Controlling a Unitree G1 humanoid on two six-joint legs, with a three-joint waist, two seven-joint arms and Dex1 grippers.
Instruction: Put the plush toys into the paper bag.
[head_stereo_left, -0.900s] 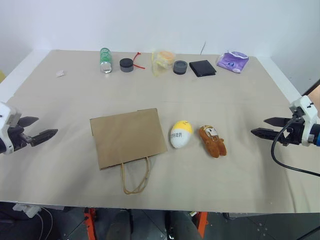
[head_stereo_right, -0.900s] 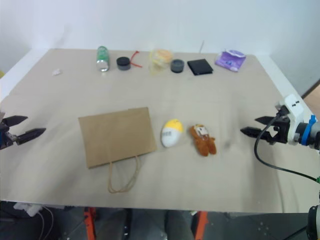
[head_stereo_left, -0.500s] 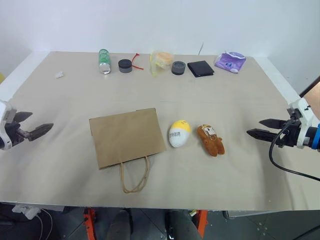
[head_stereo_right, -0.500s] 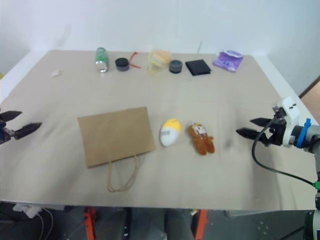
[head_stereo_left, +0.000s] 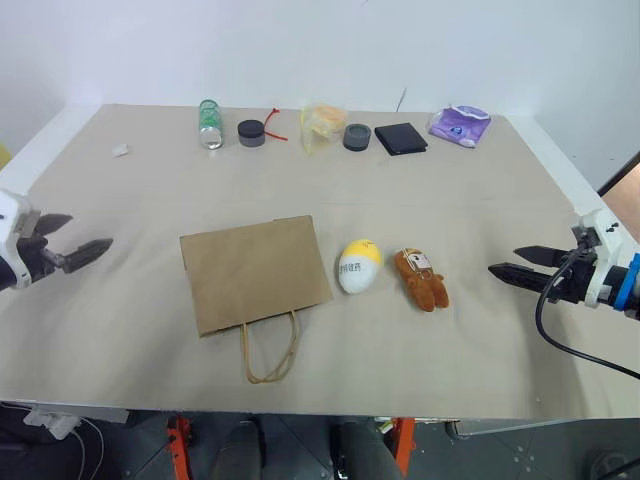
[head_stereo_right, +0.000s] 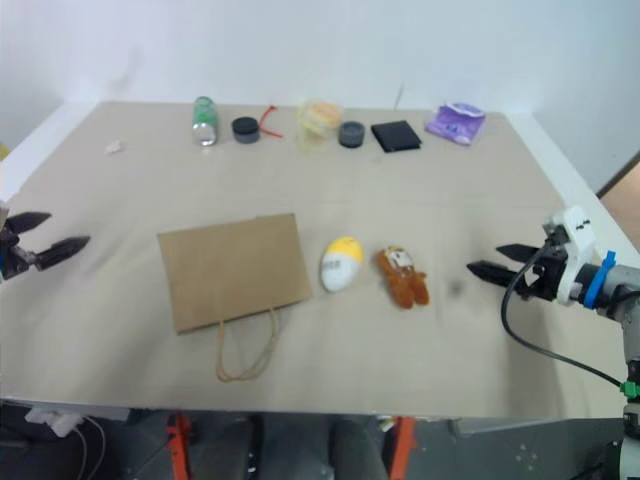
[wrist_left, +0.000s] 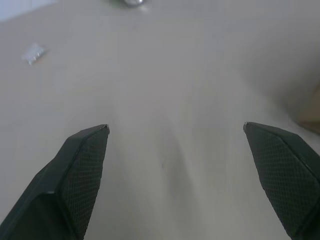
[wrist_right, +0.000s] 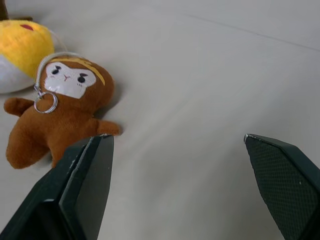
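Right gripper (head_stereo_left: 513, 263), jaws wide, empty: we log monkey plush (head_stereo_left: 422, 280) at nine o'clock, nearer than left gripper (head_stereo_left: 78, 240), likewise wide and empty.

Dark print on the egg toy (head_stereo_left: 359, 267) is too small to read; the left wrist view crops the paper bag (wrist_left: 311, 112) at its edge

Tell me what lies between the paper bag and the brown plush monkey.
The egg-shaped plush toy lies between the paper bag and the brown plush monkey, apart from both, as the left eye view shows.
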